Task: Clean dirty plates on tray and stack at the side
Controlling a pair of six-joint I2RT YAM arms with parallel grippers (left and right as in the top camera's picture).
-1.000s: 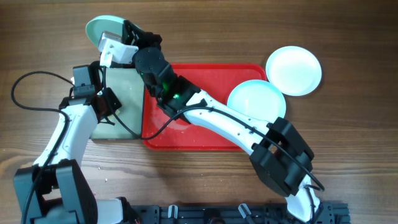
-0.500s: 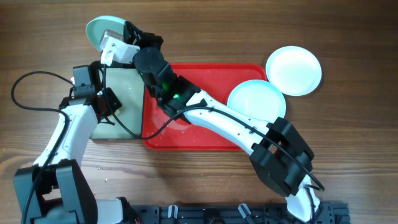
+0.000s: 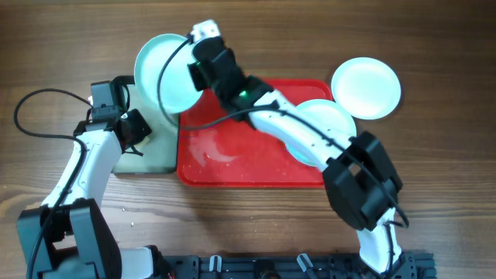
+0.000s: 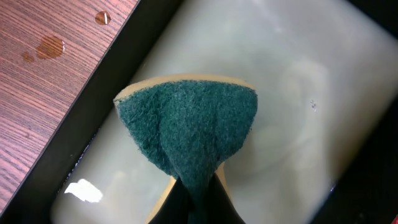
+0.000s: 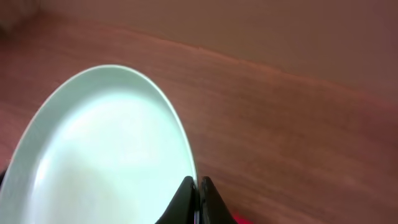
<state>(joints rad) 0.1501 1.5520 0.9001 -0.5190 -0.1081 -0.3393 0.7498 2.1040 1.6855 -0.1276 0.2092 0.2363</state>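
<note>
My right gripper (image 5: pixel 198 188) is clamped on the rim of a turquoise plate (image 3: pixel 163 71). In the right wrist view my two dark fingers (image 5: pixel 180 205) pinch its edge with no gap between them. From overhead I hold this plate by its right edge, over the table (image 3: pixel 62 46) and the far corner of the small tray (image 3: pixel 159 155), just left of the red tray (image 3: pixel 256 167). The plate's face is pale and glossy.

My right arm stretches across the red tray, whose bare floor shows whitish wet smears near its left end. A second turquoise plate (image 3: pixel 329 116) lies at the red tray's right end, partly hidden under my arm. The white plate (image 3: pixel 366 87) lies on the table just beside the red tray's far right corner. I cannot tell whether its rim touches the second turquoise plate.

My left gripper (image 4: pixel 198 202) is closed tight on a sponge (image 4: pixel 186 130), which is folded where I squeeze it. Its green scouring face is toward the camera, with a yellow foam edge along the top. The sponge hangs over the pale inside of the small tray, near the black rim; I cannot tell whether it touches. Water drops (image 4: pixel 51 46) sit on the wood beyond that rim.
</note>
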